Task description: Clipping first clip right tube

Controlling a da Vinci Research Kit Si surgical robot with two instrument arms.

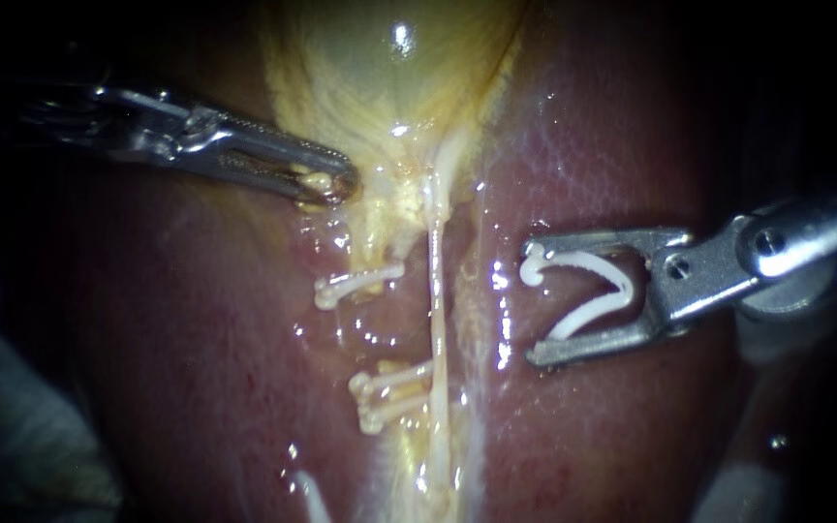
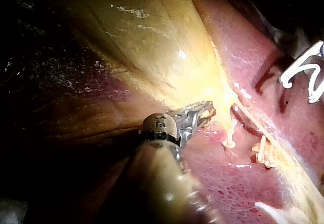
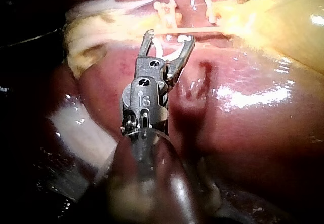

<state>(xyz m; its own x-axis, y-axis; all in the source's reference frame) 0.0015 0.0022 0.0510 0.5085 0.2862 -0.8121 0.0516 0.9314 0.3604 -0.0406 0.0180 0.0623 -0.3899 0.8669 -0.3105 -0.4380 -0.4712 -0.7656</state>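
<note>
Right tube (image 1: 435, 291) unclipped: right instrument (image 1: 535, 305), jaws holding an open clip (image 1: 588, 291), hovers just right; next it should straddle it. Left instrument (image 1: 339, 184), jaws clenched on gallbladder (image 1: 389, 87).

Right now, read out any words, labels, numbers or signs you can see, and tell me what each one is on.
Liver, gallbladder, placed clips, loaded clip: no text at all.
Left instrument: small stamped marks on its wrist joint, too small to read reliably.
Right instrument: small stamped marks on its wrist joint, reading "IS".
</note>
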